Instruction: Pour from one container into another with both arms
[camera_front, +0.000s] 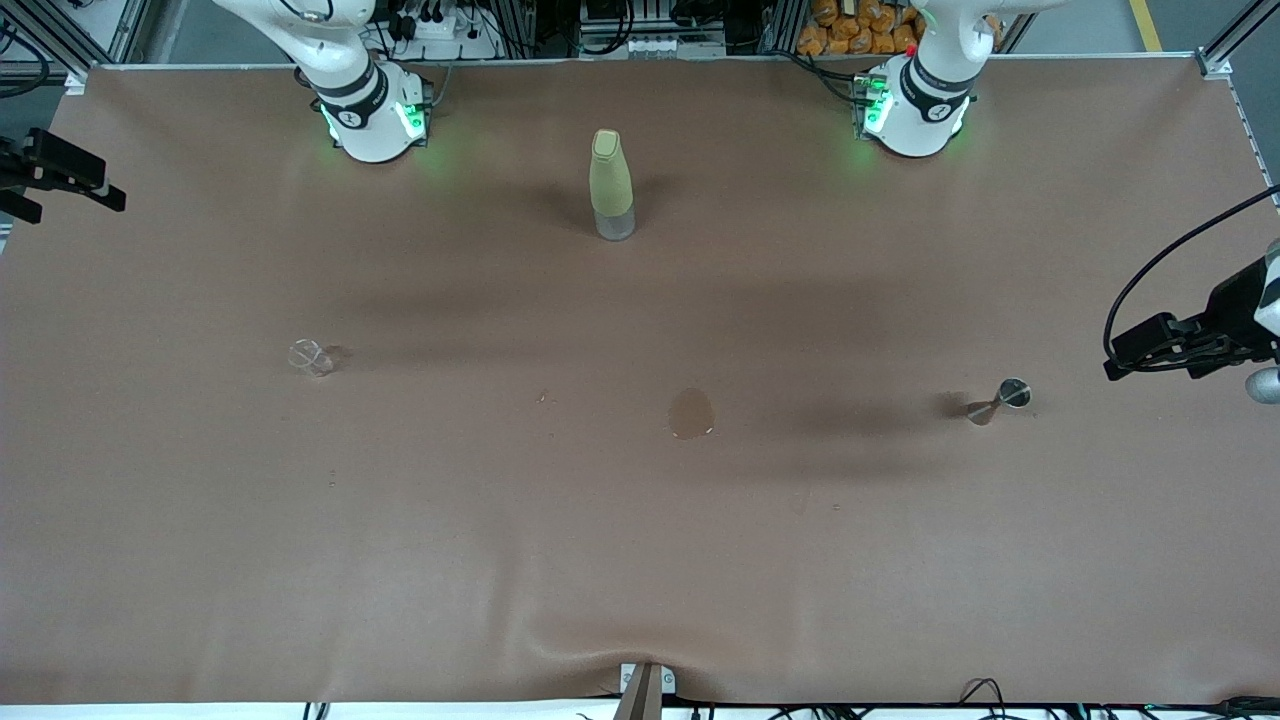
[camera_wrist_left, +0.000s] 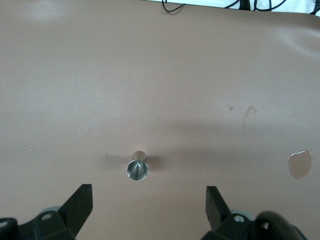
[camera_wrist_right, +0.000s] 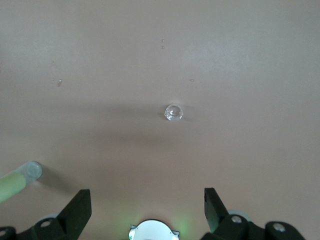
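- Front view: steel jigger (camera_front: 1000, 401) stands upright toward the left arm's end of the table, small clear glass cup (camera_front: 311, 357) toward the right arm's end, well apart. Green-sleeved bottle (camera_front: 611, 184) stands upright between the two bases, nearer the front camera than both. A puddle (camera_front: 691, 413) lies between cup and jigger. This layout fits either the stage ahead of a pour or the one with the vessels set back down; you can't settle which from here.
- Front view: the left arm shows only as a dark gripper at the frame edge near the jigger and the right as another at the opposite edge; both grippers' fingers show here.
- Left wrist view: left gripper (camera_wrist_left: 149, 202) is released, jaws spread wide, holding nothing, up over the table with the jigger (camera_wrist_left: 137, 169) just ahead of the gap between its fingertips. Judge it light, rigid, slick metal and top-heavy on a narrow waist; you'd grip it at the waist, squarely, or it tips.
- Right wrist view: right gripper (camera_wrist_right: 147, 205) is also released and spread, holding nothing, with the cup (camera_wrist_right: 173, 112) well ahead of its fingertips and the bottle (camera_wrist_right: 20, 180) off to one side. Judge the cup light, fragile and slippery; you'd hold it on the side wall, gently.
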